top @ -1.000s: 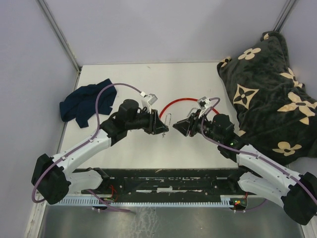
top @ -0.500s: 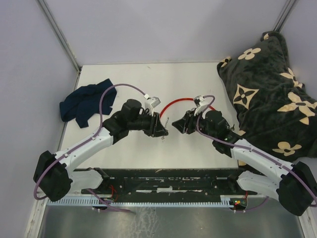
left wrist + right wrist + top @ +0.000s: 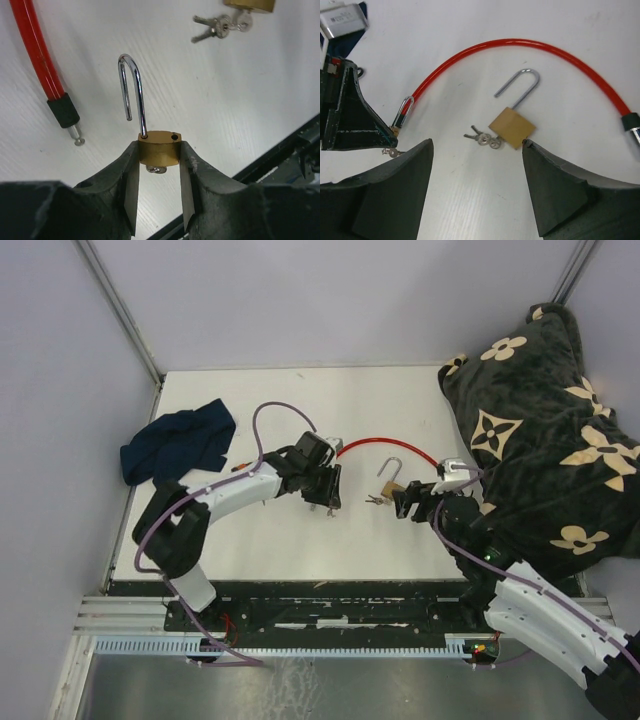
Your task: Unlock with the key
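Item: small brass padlock [image 3: 159,148], lower centre of the left wrist view, body pinched on both sides between the fingers [image 3: 125,175] of the left gripper [image 3: 325,492]. Its shackle [image 3: 132,87] is swung open, with one leg free above the body, and a key [image 3: 156,170] sticks out beneath the body. Second brass padlock [image 3: 511,127], centre of the right wrist view, lies flat on the white table [image 3: 250,390] with its shackle also open; a bunch of keys [image 3: 482,136] sits at its lower left corner. Right gripper [image 3: 476,143], bottom of that view, has its fingers spread wide and holds nothing. Red cable [image 3: 520,44] arcs across the table above both locks; its black end cap [image 3: 64,112] is at left in the left wrist view. Blue cloth [image 3: 175,445], crumpled, is at left of the top view. Dark flower-patterned blanket [image 3: 540,410] is heaped at right.
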Robot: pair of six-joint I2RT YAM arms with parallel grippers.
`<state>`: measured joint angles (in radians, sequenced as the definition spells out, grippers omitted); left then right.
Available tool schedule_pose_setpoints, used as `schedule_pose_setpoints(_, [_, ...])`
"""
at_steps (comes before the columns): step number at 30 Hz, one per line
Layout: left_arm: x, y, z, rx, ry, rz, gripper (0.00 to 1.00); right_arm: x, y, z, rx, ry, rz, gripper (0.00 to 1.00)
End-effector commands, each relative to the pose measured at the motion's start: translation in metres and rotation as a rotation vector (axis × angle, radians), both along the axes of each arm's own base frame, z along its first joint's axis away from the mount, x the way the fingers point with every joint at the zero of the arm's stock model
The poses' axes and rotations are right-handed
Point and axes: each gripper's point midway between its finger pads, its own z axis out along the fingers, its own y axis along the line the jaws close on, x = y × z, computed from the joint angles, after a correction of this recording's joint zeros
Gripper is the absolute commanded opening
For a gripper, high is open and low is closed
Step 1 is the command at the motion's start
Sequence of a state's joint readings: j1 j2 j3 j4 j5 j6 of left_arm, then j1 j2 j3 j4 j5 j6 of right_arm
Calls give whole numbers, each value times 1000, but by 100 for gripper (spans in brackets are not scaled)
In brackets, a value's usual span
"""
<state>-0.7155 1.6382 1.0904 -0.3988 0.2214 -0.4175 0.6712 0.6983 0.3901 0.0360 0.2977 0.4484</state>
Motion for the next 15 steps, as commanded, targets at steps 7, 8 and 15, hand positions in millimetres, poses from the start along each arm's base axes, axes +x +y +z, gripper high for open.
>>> schedule_pose_setpoints(7, [42,-36,-49,196,23,50,7,0,-56,-11,-97,-111,-213,81])
schedule_pose_setpoints(8, [44,-42,-53,203,27,49,8,0,-56,-11,-95,-109,-216,81])
schedule_pose_setpoints(15, [57,-83,-60,195,31,48,40,1,-53,-15,-79,-97,-211,81])
